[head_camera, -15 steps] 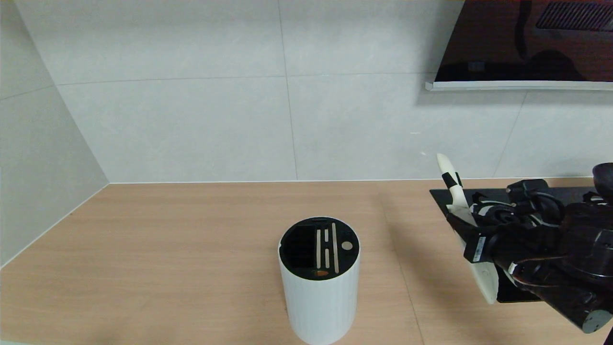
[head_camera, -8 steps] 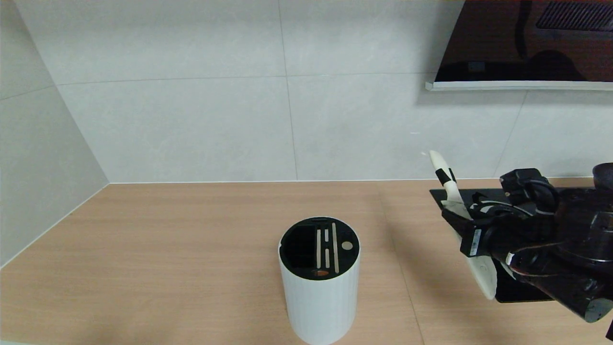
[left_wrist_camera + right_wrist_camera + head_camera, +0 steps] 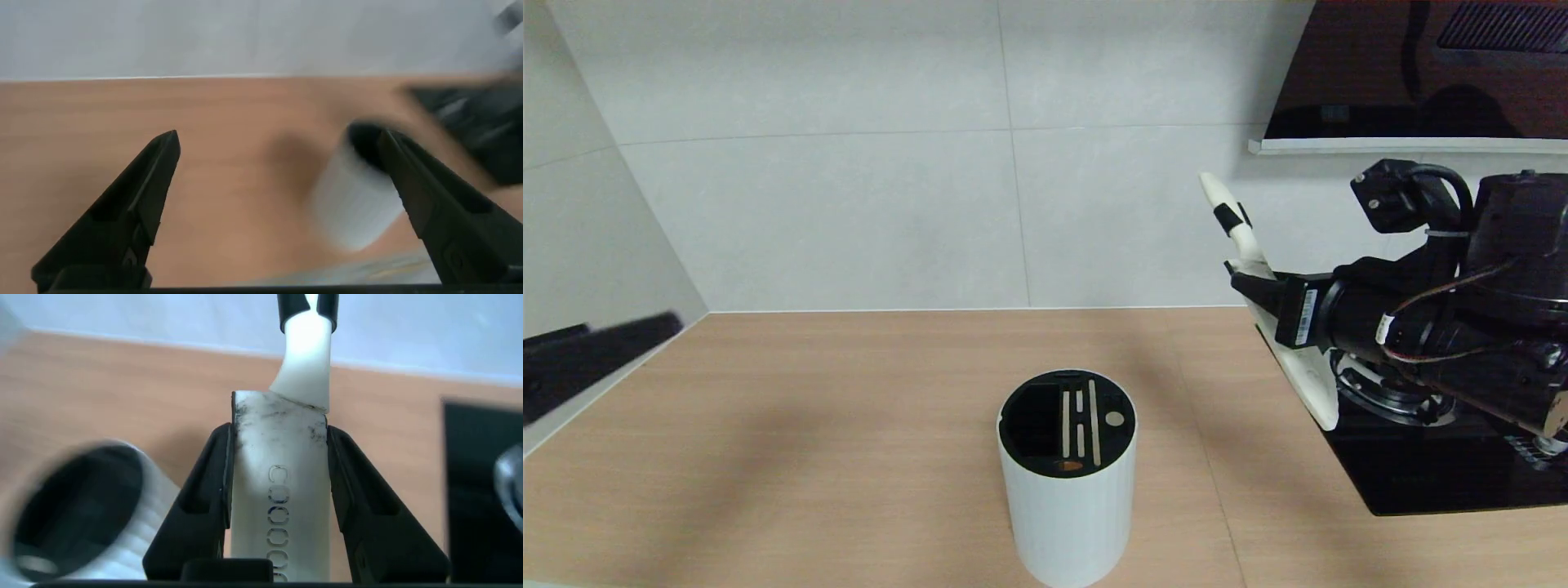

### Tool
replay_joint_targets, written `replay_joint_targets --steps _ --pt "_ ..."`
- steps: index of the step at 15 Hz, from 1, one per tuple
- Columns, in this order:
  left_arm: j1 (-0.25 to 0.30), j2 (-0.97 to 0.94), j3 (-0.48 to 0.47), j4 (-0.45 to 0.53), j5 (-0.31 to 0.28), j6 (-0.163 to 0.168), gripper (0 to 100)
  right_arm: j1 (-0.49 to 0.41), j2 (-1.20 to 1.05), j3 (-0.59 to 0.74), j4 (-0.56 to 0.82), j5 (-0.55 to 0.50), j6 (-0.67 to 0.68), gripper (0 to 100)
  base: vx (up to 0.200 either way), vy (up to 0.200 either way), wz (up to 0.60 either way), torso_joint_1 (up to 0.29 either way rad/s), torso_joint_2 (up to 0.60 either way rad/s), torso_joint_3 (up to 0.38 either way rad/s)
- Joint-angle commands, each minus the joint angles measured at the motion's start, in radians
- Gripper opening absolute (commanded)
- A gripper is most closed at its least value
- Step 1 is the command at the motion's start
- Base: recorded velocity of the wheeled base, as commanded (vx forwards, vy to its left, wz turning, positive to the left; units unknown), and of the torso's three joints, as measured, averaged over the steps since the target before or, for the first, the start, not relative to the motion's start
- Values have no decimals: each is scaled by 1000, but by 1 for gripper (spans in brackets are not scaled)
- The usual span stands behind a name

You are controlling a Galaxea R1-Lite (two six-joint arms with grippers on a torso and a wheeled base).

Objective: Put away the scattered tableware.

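While the pale wooden bench [image 3: 849,425] runs back to a grey tiled wall [image 3: 849,204], I have a dark range hood [image 3: 1421,73] up at the right and a black cooktop [image 3: 1421,482] let into the bench's right end, with a burner [image 3: 1388,392] showing. The white holder [image 3: 1068,490], black slotted top facing up, stands by the front edge at about mid-length. My right gripper [image 3: 1262,286] is clamped on the white knife [image 3: 1311,380], its fingers pressed to both sides of the blade where it meets the handle. The knife hangs in the air over the cooktop's left edge, well apart from the holder. It is tilted, with the black-banded handle up toward the wall and the blade down. From the right wrist I see the blade [image 3: 280,490] with its row of small slots, and the holder [image 3: 90,514] lower down and off to one side. My left gripper [image 3: 274,147] has its fingers spread wide with nothing between them, and the holder [image 3: 351,204] is blurred beyond. Against a second ago, the right gripper and knife have lifted clearly and come a little toward the holder, uncovering the burner. The left arm [image 3: 596,355] has swept in as a dark streak over the bench's left edge. The holder has not budged.
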Motion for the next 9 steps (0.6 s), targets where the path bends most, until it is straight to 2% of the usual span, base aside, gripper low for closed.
replay_joint_targets --steps 1,2,3,4,6,8,9 --pt "-113 235 -76 -77 -22 -105 100 69 -4 -46 5 1 19 0 0 0 0 0 0 0" --pt "-135 255 -74 -94 -34 -116 100 96 -7 -43 3 1 41 0 0 0 0 0 0 0" --pt "-172 287 -76 -103 -47 -145 100 116 -13 -23 -4 6 60 0 0 0 0 0 0 0" --pt "-225 316 -79 -123 -50 -200 100 127 -11 -11 -12 4 62 0 0 0 0 0 0 0" --pt "-307 376 -76 -230 -50 -341 100 150 -10 -5 -13 3 62 0 0 0 0 0 0 0" --pt "-331 411 -74 -359 -51 -489 100 198 -5 -5 -13 -4 67 0 0 0 0 0 0 0" --pt "-331 414 -73 -384 -71 -532 100 221 -5 -5 -13 -5 67 0 0 0 0 0 0 0"
